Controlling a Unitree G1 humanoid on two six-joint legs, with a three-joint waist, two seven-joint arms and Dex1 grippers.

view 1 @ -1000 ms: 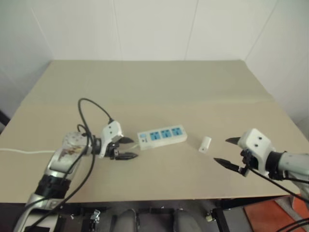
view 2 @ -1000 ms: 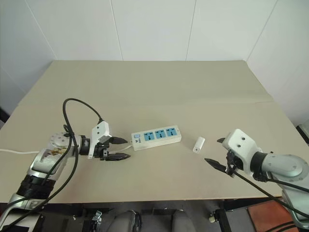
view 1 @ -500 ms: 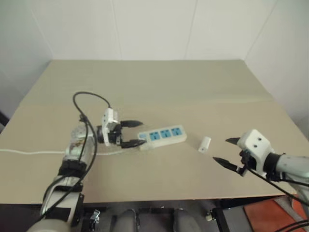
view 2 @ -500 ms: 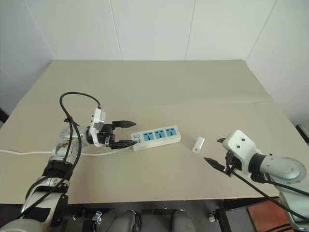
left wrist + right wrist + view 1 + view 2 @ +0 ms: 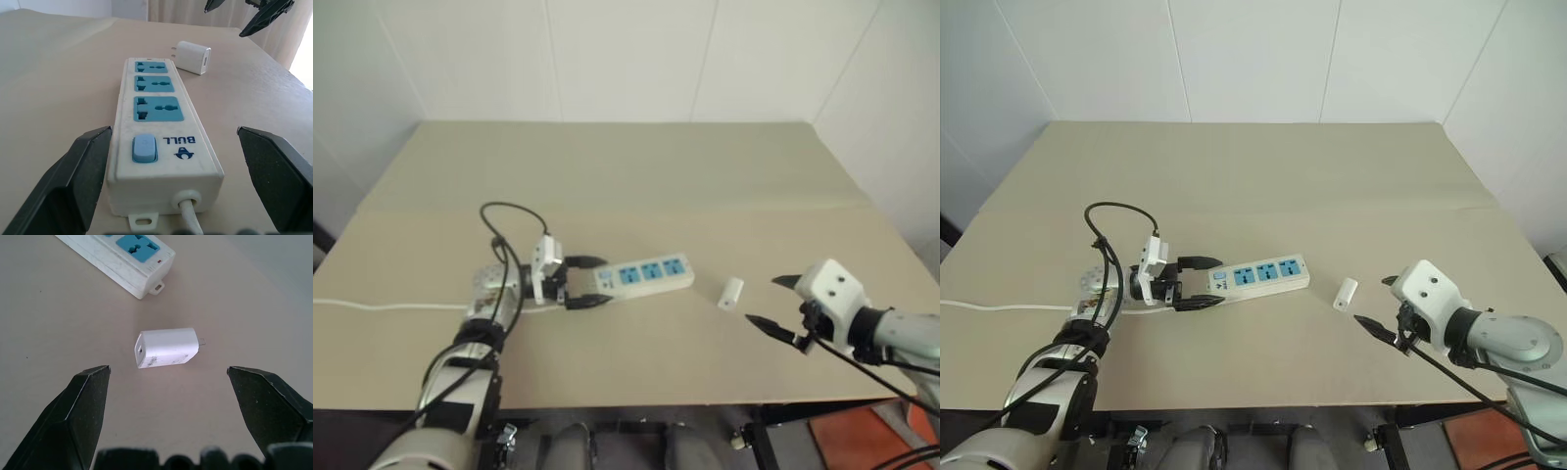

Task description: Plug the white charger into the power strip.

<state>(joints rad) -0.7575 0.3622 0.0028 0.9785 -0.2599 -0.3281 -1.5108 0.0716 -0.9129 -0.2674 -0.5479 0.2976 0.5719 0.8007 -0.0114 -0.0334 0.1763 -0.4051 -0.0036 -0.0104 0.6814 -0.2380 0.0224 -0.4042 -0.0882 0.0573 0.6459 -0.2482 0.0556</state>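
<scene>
Our right claw (image 5: 1377, 305) sat spread and empty just right of the white charger (image 5: 1345, 294); left claw (image 5: 1203, 282), also spread, straddled the power strip (image 5: 1260, 275) switch end.

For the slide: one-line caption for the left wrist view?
Open left gripper straddling the switch end of the power strip, white charger lying beyond it.

Bare lab-like test room: plain beige table (image 5: 636, 166), white panelled walls (image 5: 626, 59)

The power strip's cord (image 5: 188, 223) runs past the frame edge.
</scene>
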